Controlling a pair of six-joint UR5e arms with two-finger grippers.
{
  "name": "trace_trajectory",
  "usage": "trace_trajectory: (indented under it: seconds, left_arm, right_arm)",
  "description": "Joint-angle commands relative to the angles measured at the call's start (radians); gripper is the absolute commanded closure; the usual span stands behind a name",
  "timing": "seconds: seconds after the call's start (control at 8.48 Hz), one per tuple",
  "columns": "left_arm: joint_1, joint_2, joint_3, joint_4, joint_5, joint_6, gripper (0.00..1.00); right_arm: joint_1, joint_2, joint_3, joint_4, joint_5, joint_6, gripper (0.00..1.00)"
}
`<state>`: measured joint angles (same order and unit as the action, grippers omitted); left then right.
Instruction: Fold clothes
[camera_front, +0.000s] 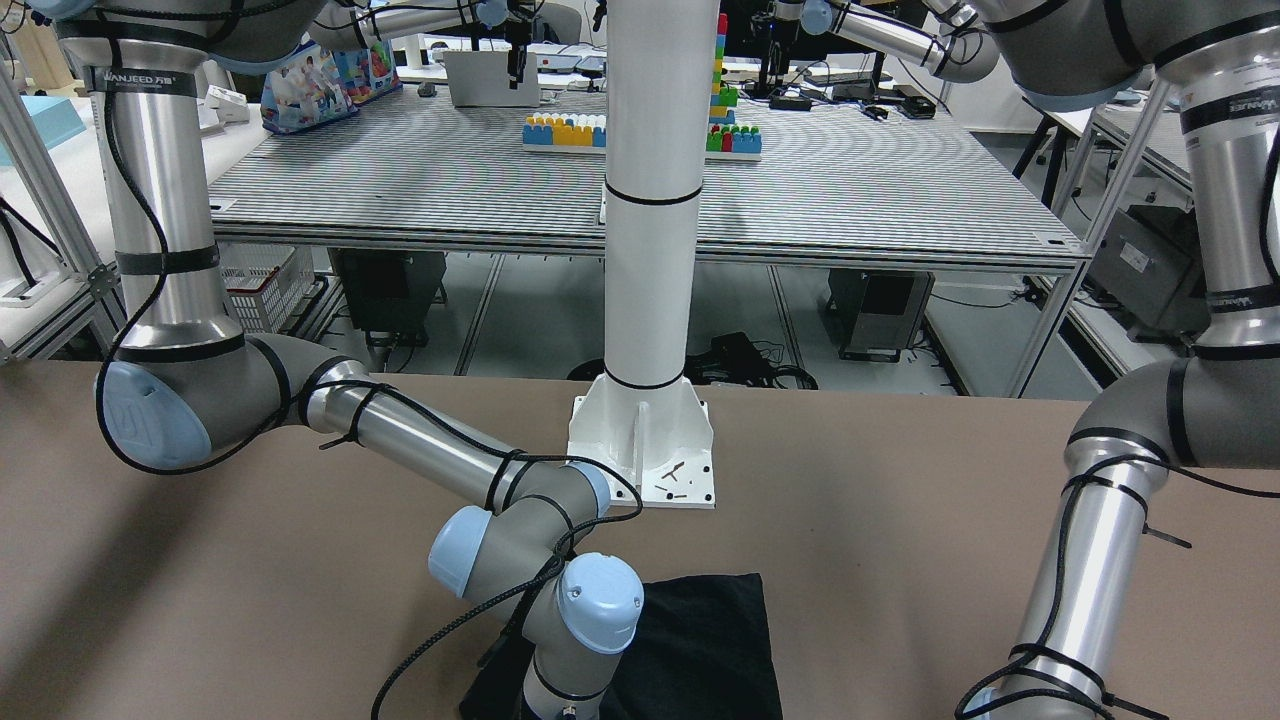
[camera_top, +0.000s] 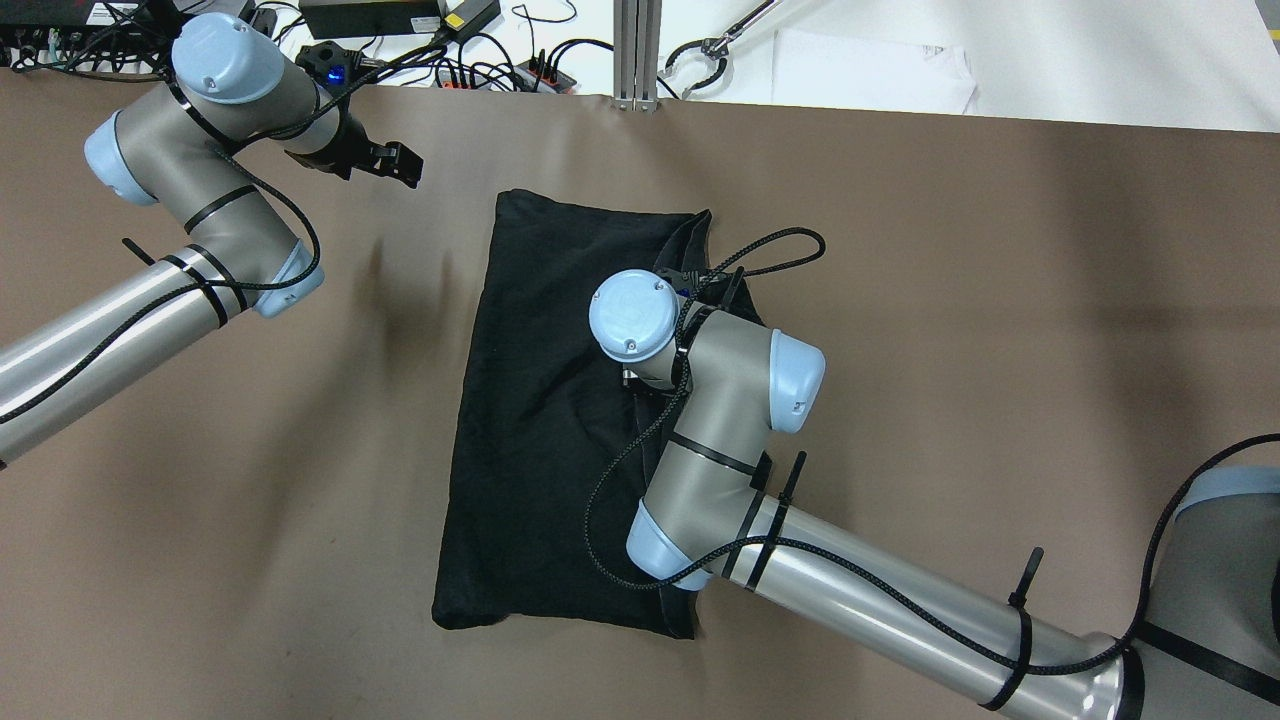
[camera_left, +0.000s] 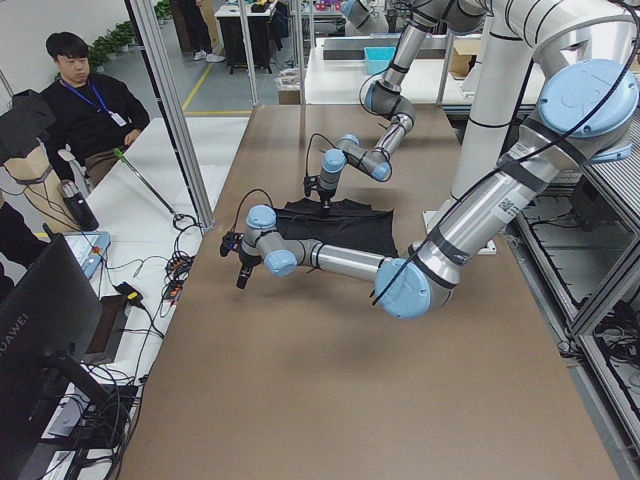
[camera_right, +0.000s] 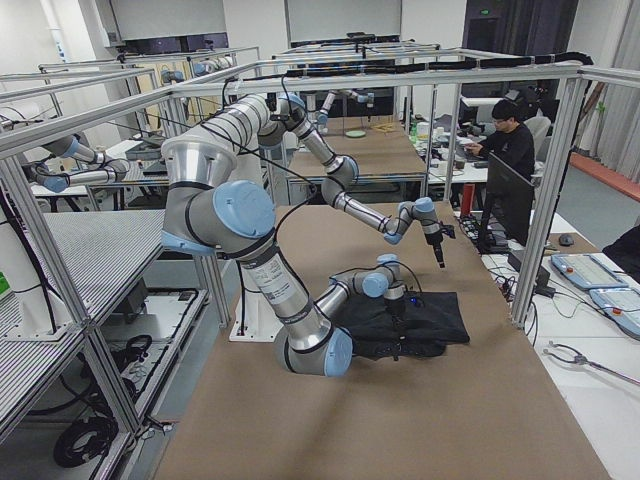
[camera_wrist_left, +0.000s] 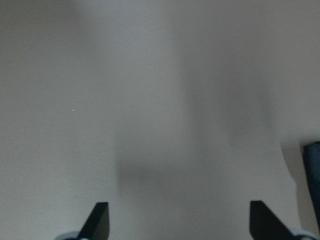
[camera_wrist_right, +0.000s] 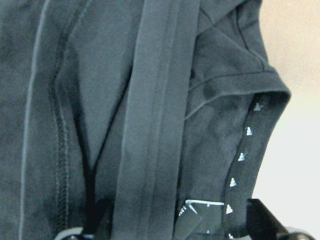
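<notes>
The black garment (camera_top: 540, 400) lies flat on the brown table as a tall folded rectangle, with hems and a printed band showing close up in the right wrist view (camera_wrist_right: 100, 100). It also shows in the front view (camera_front: 710, 640). My right gripper (camera_wrist_right: 180, 225) points down just above the garment's far right part, its jaws wide open with fabric below them. In the overhead view it is hidden under its wrist (camera_top: 640, 320). My left gripper (camera_top: 395, 165) hovers open and empty over bare table at the far left, apart from the garment; its fingertips (camera_wrist_left: 100, 220) stand wide.
The white pillar's base plate (camera_front: 645, 450) stands at the robot's side of the table. Cables and power bricks (camera_top: 400, 20) lie beyond the far edge. A seated operator (camera_left: 85, 110) and a monitor (camera_left: 40, 330) are beside the table.
</notes>
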<state>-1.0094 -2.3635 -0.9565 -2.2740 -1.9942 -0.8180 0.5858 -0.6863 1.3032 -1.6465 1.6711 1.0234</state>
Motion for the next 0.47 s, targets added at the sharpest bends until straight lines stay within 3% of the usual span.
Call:
trace_trajectory:
  seconds: [0.0,0.12,0.35]
  left_arm:
    - [0.002,0.003,-0.001,0.001,0.000,0.000,0.00]
    - [0.000,0.001,-0.001,0.001,0.000,0.000,0.00]
    - [0.000,0.001,-0.001,0.001,0.000,0.000,0.00]
  right_arm:
    - [0.011,-0.068,0.080,-0.009,0.009,-0.025,0.05]
    - [0.032,-0.081,0.131,-0.071,0.010,-0.070,0.05]
    - [0.034,-0.229,0.291,-0.101,0.009,-0.115,0.05]
